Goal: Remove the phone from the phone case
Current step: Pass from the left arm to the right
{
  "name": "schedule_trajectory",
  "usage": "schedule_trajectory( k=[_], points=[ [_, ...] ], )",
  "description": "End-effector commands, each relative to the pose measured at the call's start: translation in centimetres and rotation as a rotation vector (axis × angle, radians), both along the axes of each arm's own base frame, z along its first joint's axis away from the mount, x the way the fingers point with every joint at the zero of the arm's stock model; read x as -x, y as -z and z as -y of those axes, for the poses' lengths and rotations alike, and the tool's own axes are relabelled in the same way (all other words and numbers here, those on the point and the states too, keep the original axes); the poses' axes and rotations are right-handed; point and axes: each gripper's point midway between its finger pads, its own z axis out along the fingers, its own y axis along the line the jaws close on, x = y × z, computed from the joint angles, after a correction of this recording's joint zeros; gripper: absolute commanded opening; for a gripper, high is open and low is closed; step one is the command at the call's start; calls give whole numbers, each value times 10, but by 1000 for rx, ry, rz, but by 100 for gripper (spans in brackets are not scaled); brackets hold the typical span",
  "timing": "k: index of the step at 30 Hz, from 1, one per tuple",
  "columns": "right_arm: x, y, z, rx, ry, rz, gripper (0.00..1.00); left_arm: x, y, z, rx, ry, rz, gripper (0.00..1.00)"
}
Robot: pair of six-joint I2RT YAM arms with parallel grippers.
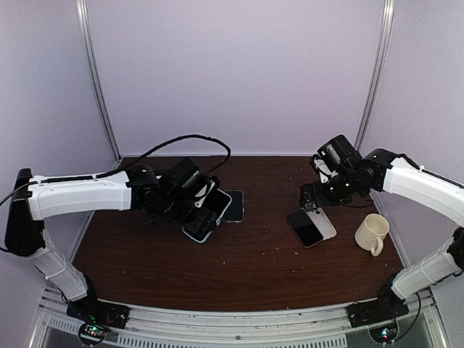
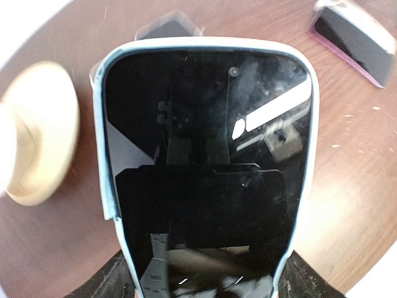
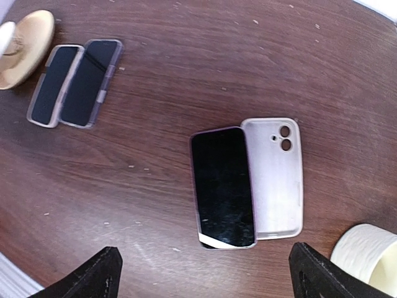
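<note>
**Gloss, matt and grain**

Reflections are being thrown back by the glossy black glass of the phone, rimmed by a pale, matt case. Dark wood grain with a faint sheen is being shown by the table. A smooth matt finish is being shown by the empty case.

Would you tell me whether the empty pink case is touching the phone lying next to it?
Touching. The right wrist view shows the phone lying with one long edge over the rim of the empty pink case; no table shows between.
</note>
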Motion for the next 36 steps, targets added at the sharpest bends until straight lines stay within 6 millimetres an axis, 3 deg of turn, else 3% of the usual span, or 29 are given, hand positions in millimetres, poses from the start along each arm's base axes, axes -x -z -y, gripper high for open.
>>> schedule_trajectory(
  k=[1,6,11,16,21,29,36],
  points=[
    [5,-41,-27,-170,-112,65,99,-15,-86,11,30,223,302,48],
    [17,-74,-61,-373,-253,106,99,-17,-136,3,23,327,524,50],
    [29,-104,-89,-563,-369,143,100,1,-155,7,63,523,716,51],
    [39,-124,-111,-670,-437,154,100,9,-154,7,-13,667,857,49],
    [50,-137,-135,-740,-473,139,98,7,-148,14,-63,718,867,48],
    [70,-139,-177,-773,-525,93,94,5,-140,20,-18,697,861,47],
    [76,-136,-197,-788,-542,60,90,11,-126,19,3,713,832,47]
  ],
)
